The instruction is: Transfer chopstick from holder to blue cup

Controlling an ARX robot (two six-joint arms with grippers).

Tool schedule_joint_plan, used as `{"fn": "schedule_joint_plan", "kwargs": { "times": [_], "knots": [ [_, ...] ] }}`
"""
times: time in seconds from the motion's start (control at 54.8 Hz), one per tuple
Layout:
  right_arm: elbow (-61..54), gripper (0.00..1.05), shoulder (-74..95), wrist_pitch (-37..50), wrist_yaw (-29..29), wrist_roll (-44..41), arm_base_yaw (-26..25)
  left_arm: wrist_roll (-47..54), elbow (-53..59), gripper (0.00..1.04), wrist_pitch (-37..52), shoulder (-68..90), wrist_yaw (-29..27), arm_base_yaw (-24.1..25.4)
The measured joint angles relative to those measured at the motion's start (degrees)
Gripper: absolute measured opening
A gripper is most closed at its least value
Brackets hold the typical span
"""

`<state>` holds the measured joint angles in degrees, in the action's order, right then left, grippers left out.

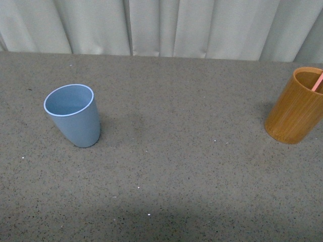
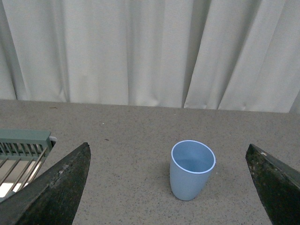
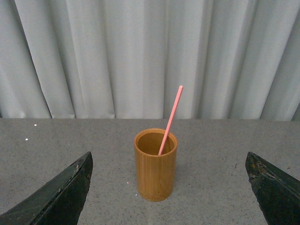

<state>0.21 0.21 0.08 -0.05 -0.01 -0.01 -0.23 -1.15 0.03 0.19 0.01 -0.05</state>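
The light-blue cup (image 1: 73, 115) stands upright and empty at the table's left; the left wrist view shows the blue cup (image 2: 191, 169) ahead of my open left gripper (image 2: 168, 187), well apart from it. The orange-brown holder (image 1: 298, 105) stands at the right edge of the front view, with a pink chopstick tip (image 1: 317, 81) leaning out. In the right wrist view the holder (image 3: 155, 166) stands ahead of my open right gripper (image 3: 168, 187), and one salmon-pink chopstick (image 3: 170, 119) leans in it. Neither arm shows in the front view.
A speckled grey table (image 1: 176, 176) runs back to a pale pleated curtain (image 1: 166, 25). A grey-green slatted rack (image 2: 21, 152) lies at the table's edge in the left wrist view.
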Motion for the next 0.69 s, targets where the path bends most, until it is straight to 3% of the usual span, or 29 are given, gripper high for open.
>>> {"fn": "schedule_joint_plan", "kwargs": {
  "times": [0.694],
  "knots": [
    [0.0,0.95,0.0,0.0,0.0,0.0,0.0,0.0,0.0,0.98,0.0,0.0,0.0,0.0]
  ]
}}
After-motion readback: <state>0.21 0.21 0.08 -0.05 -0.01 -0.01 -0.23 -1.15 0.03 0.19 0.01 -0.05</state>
